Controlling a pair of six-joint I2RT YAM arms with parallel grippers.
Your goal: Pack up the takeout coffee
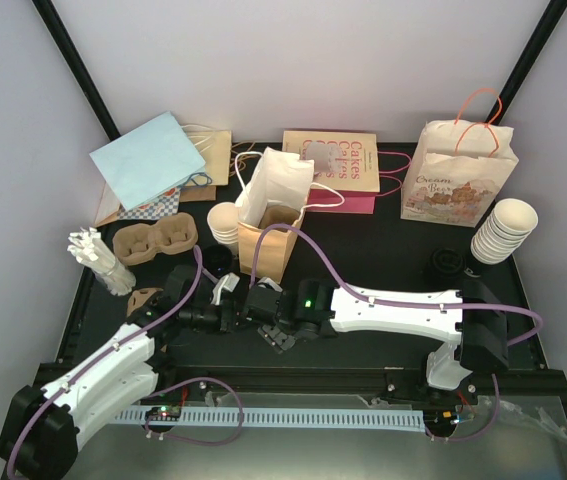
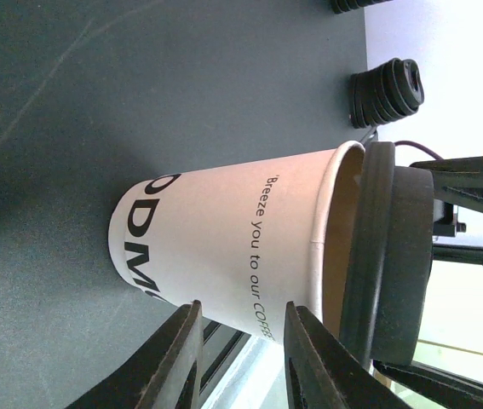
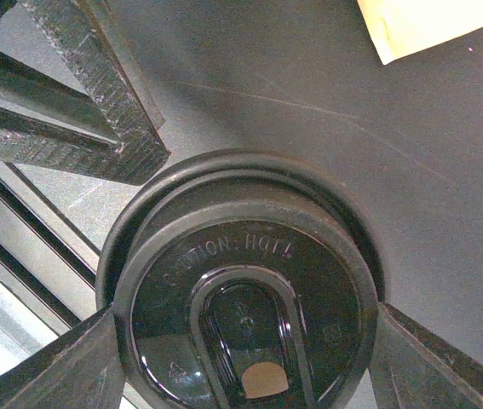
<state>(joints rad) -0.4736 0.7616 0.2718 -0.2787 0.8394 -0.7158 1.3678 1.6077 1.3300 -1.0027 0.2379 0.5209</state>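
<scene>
On the dark table (image 1: 383, 250), just in front of the open brown paper bag (image 1: 268, 250), the printed cream cup (image 2: 224, 247) sits between the two grippers. The right gripper (image 3: 250, 362), spread wide, clasps the black lid (image 3: 241, 298) by its rim, askew on the cup's mouth. The left gripper (image 2: 243, 324), narrowly parted, lies against the cup's wall; whether it grips, I cannot tell. Beyond stand spare lids (image 2: 386, 89)
</scene>
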